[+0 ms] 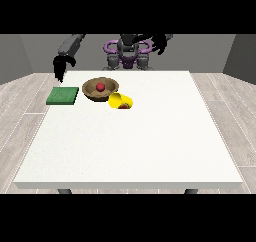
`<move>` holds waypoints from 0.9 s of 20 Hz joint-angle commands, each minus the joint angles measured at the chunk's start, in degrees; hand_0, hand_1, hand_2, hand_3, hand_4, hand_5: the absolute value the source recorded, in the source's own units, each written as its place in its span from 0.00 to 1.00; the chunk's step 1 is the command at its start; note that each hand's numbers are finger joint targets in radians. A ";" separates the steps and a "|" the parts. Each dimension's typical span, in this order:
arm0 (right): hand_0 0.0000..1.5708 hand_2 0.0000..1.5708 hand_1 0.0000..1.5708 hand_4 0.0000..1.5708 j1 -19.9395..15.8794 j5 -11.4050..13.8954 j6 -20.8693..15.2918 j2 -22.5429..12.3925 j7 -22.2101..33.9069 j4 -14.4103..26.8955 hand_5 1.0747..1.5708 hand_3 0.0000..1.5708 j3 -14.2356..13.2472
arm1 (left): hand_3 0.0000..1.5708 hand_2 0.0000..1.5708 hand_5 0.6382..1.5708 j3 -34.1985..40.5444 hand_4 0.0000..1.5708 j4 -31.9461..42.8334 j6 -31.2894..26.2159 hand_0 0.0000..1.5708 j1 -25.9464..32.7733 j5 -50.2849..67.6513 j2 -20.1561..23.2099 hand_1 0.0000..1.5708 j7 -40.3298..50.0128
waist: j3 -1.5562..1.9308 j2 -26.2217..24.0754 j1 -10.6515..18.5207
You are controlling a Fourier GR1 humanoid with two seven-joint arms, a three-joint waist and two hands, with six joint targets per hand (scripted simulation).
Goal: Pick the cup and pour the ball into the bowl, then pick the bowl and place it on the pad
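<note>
While a red ball sat in the wooden bowl beside the green pad, both hands hung clear, their fingers' state unreadable; stiff and probably light, the bowl seemed best taken at its rim.

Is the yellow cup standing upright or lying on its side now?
On its side. The yellow cup lies on the table beside the bowl, its mouth facing the camera.
</note>
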 commanded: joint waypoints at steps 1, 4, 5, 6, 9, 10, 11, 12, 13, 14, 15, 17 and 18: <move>0.00 0.00 0.00 0.31 2.11 0.04 -2.38 0.44 -2.27 0.08 1.00 0.00 -1.97 | 0.00 0.00 0.92 9.55 0.09 -7.13 -11.54 0.00 1.47 17.29 4.79 0.00 -5.40 | 0.28 2.19 4.31; 0.00 0.00 0.00 0.00 1.58 -0.16 -5.23 3.00 -3.49 -0.66 1.00 0.00 -2.30 | 0.00 0.00 0.91 15.65 0.15 -6.94 -21.92 0.00 2.28 26.63 10.09 0.00 -7.73 | 0.49 4.46 7.15; 0.00 0.00 0.00 0.00 1.81 -0.02 -4.29 3.21 -4.09 -0.50 1.00 0.00 -1.79 | 0.00 0.00 0.91 19.07 0.17 -5.78 -24.68 0.00 -0.38 29.11 13.33 0.00 -6.40 | 0.60 5.62 6.27; 0.00 0.00 0.00 0.00 1.69 0.32 -6.12 4.03 -4.41 -0.79 1.00 0.00 -1.96 | 0.00 0.00 0.92 20.77 0.20 -5.68 -27.94 0.00 0.11 31.98 15.17 0.00 -5.80 | 0.59 4.43 8.22; 0.00 0.00 0.00 0.00 -0.41 -0.34 -6.73 5.14 -4.62 -1.18 1.00 0.00 -1.61 | 0.00 0.00 0.93 27.09 0.22 -1.42 -34.79 0.00 -1.77 36.93 22.59 0.00 -6.54 | 0.69 6.77 6.16; 0.00 0.00 0.00 0.00 -1.95 1.97 -8.85 7.78 -5.34 -0.86 1.00 0.00 1.08 | 0.00 0.00 0.93 27.26 0.22 -0.27 -33.75 0.00 -1.54 36.82 21.73 0.00 -6.52 | 0.73 6.35 5.27; 0.00 0.00 0.00 0.00 -1.46 -0.11 -4.95 4.61 -5.28 1.72 1.00 0.00 -0.93 | 0.00 0.00 0.94 28.78 0.21 -0.42 -36.84 0.00 0.12 38.91 24.06 0.00 -6.06 | 0.76 6.22 5.86; 0.00 0.00 0.00 0.00 -2.74 1.35 -9.63 8.16 -3.67 -1.39 0.99 0.00 1.25 | 0.00 0.00 0.93 30.60 0.20 3.12 -37.88 0.00 0.09 39.05 25.90 0.00 -7.71 | 0.71 6.83 4.66; 0.00 0.00 0.00 0.00 -3.00 1.71 -8.67 7.73 -6.98 2.37 0.99 0.00 0.48 | 0.00 0.00 0.94 30.64 0.21 1.58 -39.89 0.00 0.19 40.26 26.85 0.00 -7.41 | 0.76 7.72 5.85; 0.00 0.00 0.00 0.00 -3.94 1.88 -8.17 6.48 -7.03 4.72 0.99 0.00 0.24 | 0.00 0.00 0.94 31.32 0.20 1.82 -39.91 0.00 1.15 40.73 27.67 0.00 -6.02 | 0.78 6.61 5.27; 0.00 0.00 0.00 0.00 -6.48 2.88 -9.65 7.45 -7.08 4.62 1.00 0.00 1.56 | 0.00 0.00 0.93 32.49 0.19 3.66 -40.23 0.00 -0.24 40.65 28.69 0.00 -8.40 | 0.77 8.81 3.88; 0.00 0.00 0.00 0.00 -5.13 2.32 -6.52 7.06 -11.02 9.44 0.99 0.00 0.53 | 0.00 0.00 0.93 34.44 0.18 3.19 -41.93 0.00 -0.74 43.64 31.50 0.00 -4.95 | 0.80 9.04 4.52; 0.00 0.00 0.00 0.00 -6.43 2.90 -6.90 6.96 -10.72 10.70 1.00 0.00 1.17 | 0.00 0.00 0.93 34.51 0.17 3.62 -43.10 0.00 0.38 43.71 32.33 0.00 -5.17 | 0.80 8.09 3.80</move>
